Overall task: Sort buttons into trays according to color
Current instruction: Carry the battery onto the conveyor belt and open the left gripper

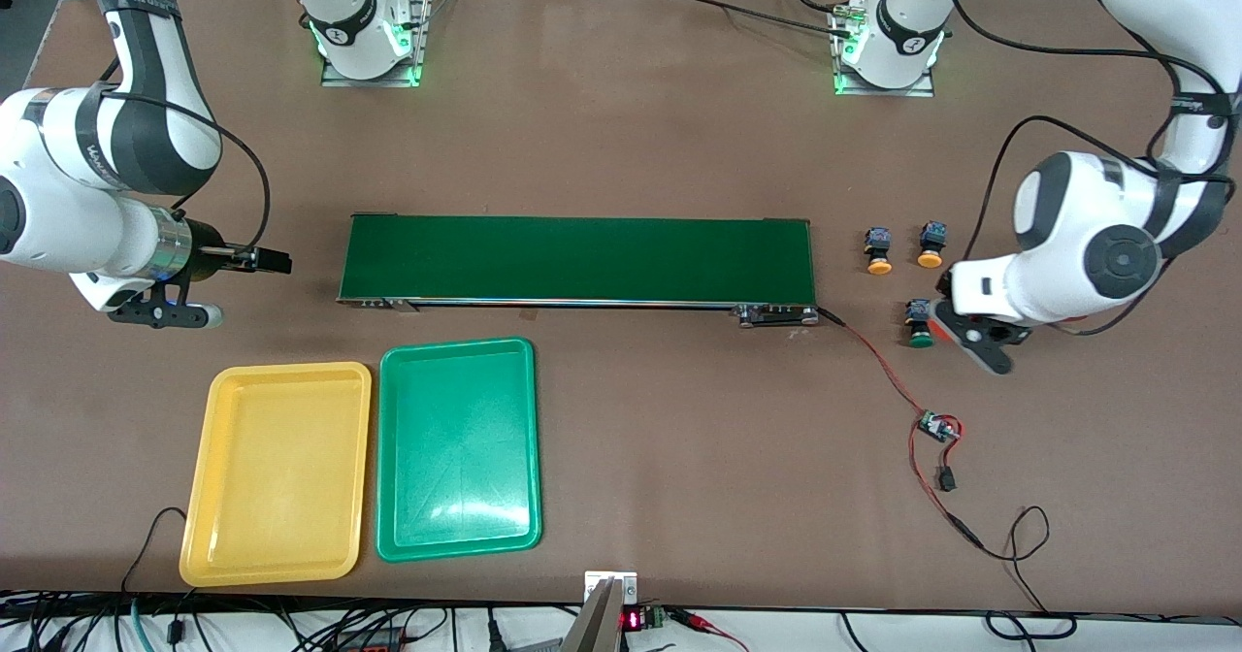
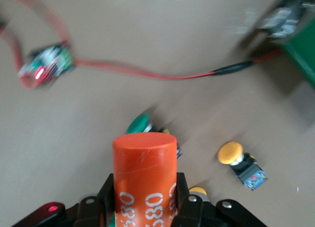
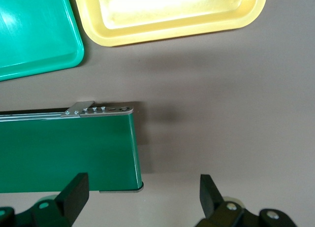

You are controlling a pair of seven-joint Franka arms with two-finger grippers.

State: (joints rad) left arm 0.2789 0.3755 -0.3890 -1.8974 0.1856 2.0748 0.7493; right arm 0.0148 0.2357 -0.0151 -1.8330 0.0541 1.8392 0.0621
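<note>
Sort status: nothing done yet.

- Right gripper (image 1: 264, 261) hangs over bare table off the right arm's end of the dark green belt (image 1: 582, 259). You can see in its wrist view that the fingers are spread wide with nothing between them. This arm looks to be waiting.
- Yellow tray (image 1: 281, 372) and green tray (image 1: 456, 346) sit side by side, nearer the front camera than the belt. Both are empty.
- Buttons lie on the table off the belt's left-arm end. The two orange-capped buttons (image 1: 879, 250) are side by side, and one green-capped button (image 1: 920, 326) is nearer the front camera than they are. You will find only three in view; the fourth cannot be found.
- Left gripper (image 1: 949, 328) is near the green-capped button, clenched on an orange cylinder (image 2: 145, 158) with white numerals. Whether the cylinder touches the green cap, you cannot tell.

Left to do, as judged: all the buttons have to reach their matching trays.
</note>
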